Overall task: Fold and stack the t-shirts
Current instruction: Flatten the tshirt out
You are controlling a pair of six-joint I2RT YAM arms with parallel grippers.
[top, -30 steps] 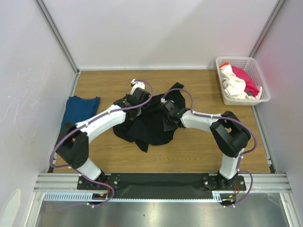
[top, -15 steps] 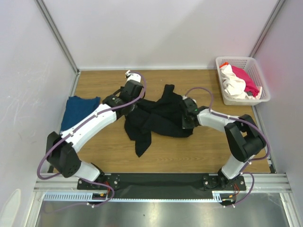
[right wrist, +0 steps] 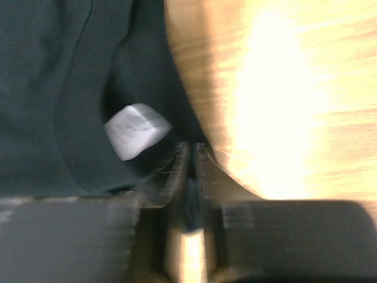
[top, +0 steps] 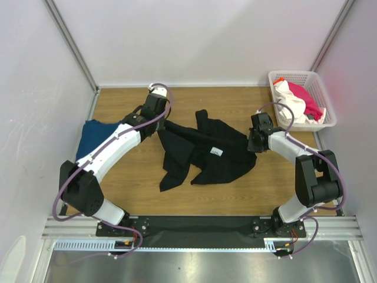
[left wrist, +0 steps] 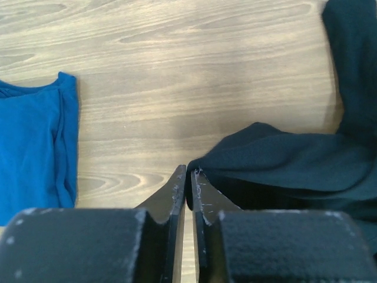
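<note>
The black t-shirt (top: 206, 150) lies partly spread at the table's middle, a small white tag (top: 216, 151) showing on it. My left gripper (top: 163, 124) is shut on its left upper corner; in the left wrist view the fingertips (left wrist: 188, 174) pinch a black cloth edge (left wrist: 277, 162). My right gripper (top: 252, 145) is starting to open at the shirt's right edge; in the right wrist view the jaws (right wrist: 192, 151) are at the black cloth (right wrist: 59, 88) beside the tag (right wrist: 135, 130). A dark blue t-shirt (top: 97, 135) lies folded at the left, also seen from the left wrist (left wrist: 29, 159).
A white lattice basket (top: 306, 125) stands at the back right corner with a white shirt (top: 290, 105) and a pink-red shirt (top: 307, 100) in it. White walls and metal rails close in the wooden table (top: 235, 188) on three sides.
Both grippers have moved apart, the left toward the back left and the right toward the right, the left holding the black t-shirt and the right now opening at its edge. The bunched shirt has been drawn out wider and flatter.
</note>
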